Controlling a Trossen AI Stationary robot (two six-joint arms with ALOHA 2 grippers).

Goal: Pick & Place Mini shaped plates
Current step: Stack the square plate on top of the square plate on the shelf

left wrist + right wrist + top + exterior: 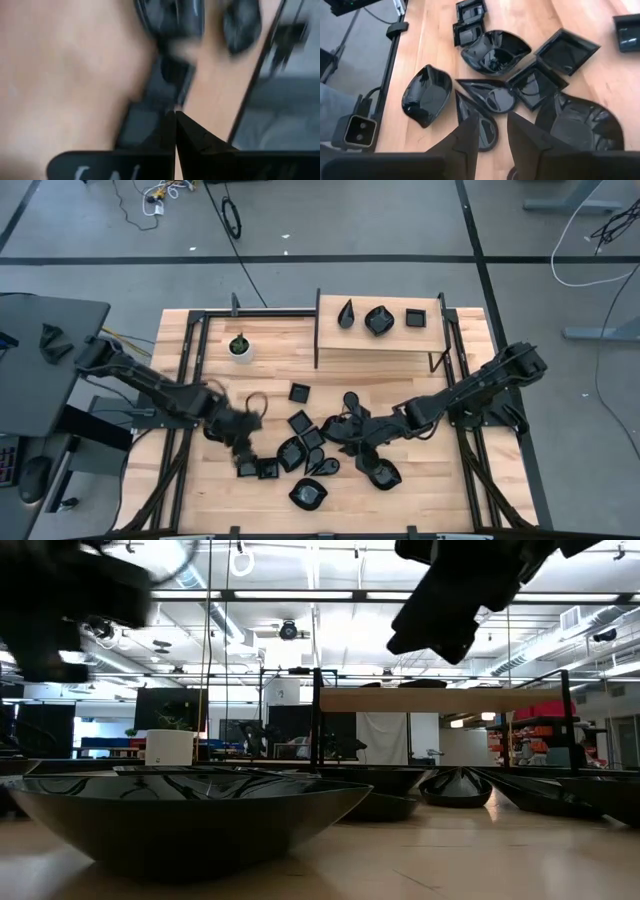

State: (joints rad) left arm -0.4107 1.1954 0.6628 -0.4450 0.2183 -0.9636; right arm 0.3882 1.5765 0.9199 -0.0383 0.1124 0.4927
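Mid-table, black plates [305, 448] crowd edge to edge — right end effector [492, 131] among them

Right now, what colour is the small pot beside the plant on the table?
White, holding a green plant: the small pot shows best in the high view.

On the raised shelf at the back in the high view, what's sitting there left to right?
Teardrop plate → rounded plate → square plate, all black, spaced apart along the wooden shelf.
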